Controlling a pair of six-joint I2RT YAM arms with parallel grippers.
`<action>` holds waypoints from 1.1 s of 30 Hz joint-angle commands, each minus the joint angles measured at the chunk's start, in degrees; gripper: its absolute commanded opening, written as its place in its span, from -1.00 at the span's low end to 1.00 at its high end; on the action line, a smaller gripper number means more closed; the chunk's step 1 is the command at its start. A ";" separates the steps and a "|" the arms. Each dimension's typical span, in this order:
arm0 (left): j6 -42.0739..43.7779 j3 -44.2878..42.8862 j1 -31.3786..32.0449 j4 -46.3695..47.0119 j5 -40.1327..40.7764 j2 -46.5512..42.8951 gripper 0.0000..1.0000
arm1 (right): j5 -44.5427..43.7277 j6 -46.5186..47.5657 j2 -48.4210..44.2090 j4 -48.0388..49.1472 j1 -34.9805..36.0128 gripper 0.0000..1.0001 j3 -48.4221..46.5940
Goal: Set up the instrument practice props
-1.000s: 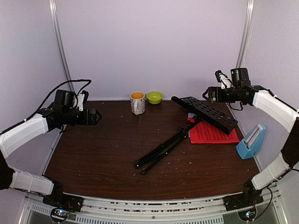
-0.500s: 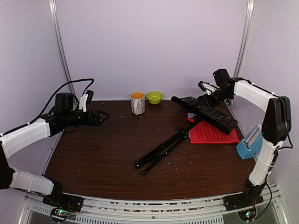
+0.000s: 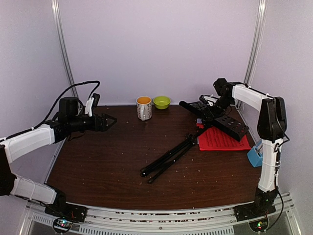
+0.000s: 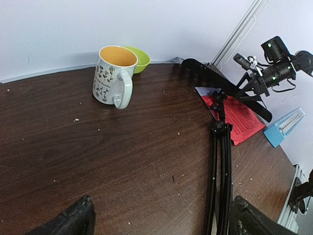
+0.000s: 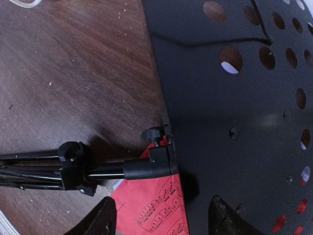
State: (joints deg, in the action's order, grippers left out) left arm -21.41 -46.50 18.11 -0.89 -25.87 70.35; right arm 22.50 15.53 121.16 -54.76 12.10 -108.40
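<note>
Music stand [image 3: 231, 125] — black, perforated desk, legs folded; left gripper [image 3: 111, 119], right gripper [image 5: 159, 218] gaping.

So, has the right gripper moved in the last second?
Yes. The right gripper swung left and down, away from the corner post, to over the stand's desk.

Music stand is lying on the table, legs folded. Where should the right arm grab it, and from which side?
Probably the shaft just below the desk, coming from above with the jaws across it: it's a thin round tube, exposed on top. The desk is wide, tilted, and sits over the red pages.
</note>
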 commanded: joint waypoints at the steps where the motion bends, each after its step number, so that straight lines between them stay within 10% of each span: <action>1: -1.78 0.68 0.21 5.43 -1.34 2.05 0.96 | 1.03 2.08 1.51 -3.39 0.45 0.21 -1.22; 23: -3.59 1.95 0.26 8.96 -1.00 4.10 0.96 | -7.53 3.81 -1.81 -1.30 3.10 -1.00 -0.56; 33: -3.09 2.18 0.29 6.96 0.99 0.98 0.95 | -20.02 5.10 -10.44 2.32 7.86 -1.00 -3.78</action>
State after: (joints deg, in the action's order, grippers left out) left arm -24.60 -45.10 18.11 4.60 -26.04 73.89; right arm 10.68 18.65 120.60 -57.25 17.50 -108.31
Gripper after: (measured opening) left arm 0.978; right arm 0.015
